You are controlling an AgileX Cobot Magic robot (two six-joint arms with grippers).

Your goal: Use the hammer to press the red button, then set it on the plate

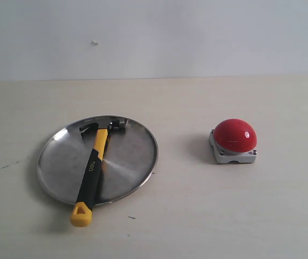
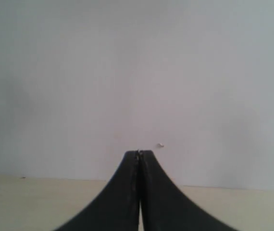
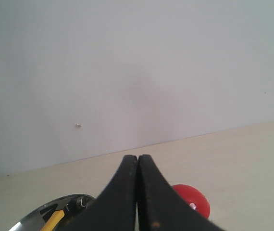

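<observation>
The hammer (image 1: pixel 93 167) lies across the plate (image 1: pixel 135 156) on the tabletop (image 1: pixel 208 216) — head far, yellow end overhanging the near rim — well left of the red button (image 1: pixel 234 135). Left hand (image 2: pixel 139 155) and right hand (image 3: pixel 137 159) are clenched and empty. The left arm is likely nearer.

Hammer (image 1: pixel 92 167) on plate (image 1: pixel 128 162); button (image 1: pixel 234 136) right.
</observation>
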